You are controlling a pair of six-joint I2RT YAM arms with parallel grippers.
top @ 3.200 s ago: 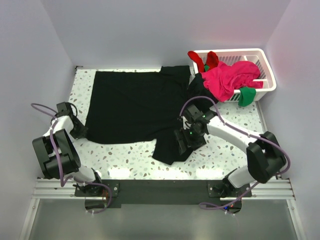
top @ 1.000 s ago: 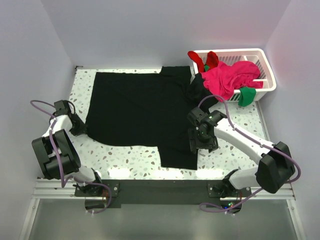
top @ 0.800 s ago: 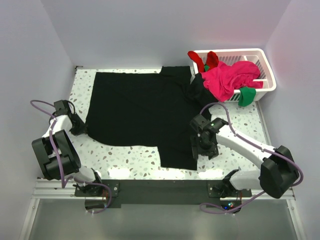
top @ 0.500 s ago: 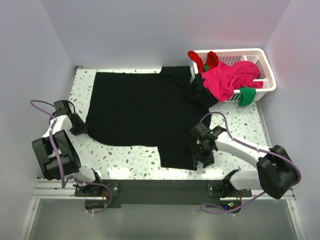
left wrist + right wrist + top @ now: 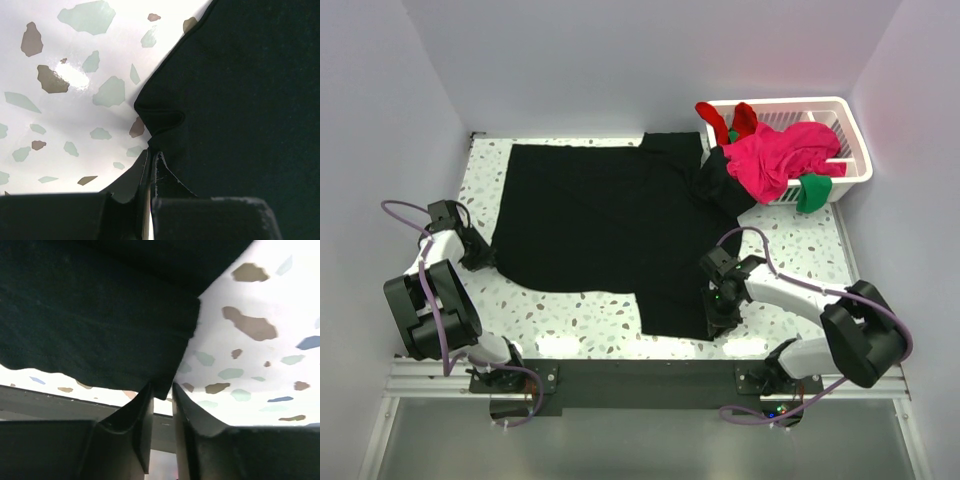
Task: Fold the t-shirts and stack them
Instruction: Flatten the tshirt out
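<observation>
The large black t-shirt (image 5: 590, 215) lies spread flat across the table (image 5: 790, 250). My left gripper (image 5: 478, 262) is at its left edge, shut on a pinched fold of the black cloth (image 5: 240, 75); the left gripper (image 5: 151, 154) shows no gap between its fingers. My right gripper (image 5: 720, 318) sits at the shirt's near right corner. In the right wrist view that corner of the black t-shirt (image 5: 90, 315) dips between the fingers of the right gripper (image 5: 161, 387), which stand a narrow gap apart, with light showing between them below the cloth.
A white slatted basket (image 5: 855, 140) stands at the back right. It holds a magenta-pink shirt (image 5: 780, 155), a red one (image 5: 740, 118) and a green one (image 5: 812, 192). More black cloth (image 5: 720, 185) hangs from its near left side. The table's near edge lies just in front of the right gripper.
The right gripper slid along the shirt's right side toward the near edge and narrowed its jaws around the corner. The crumpled near right flap now lies flat. The left gripper held still.
</observation>
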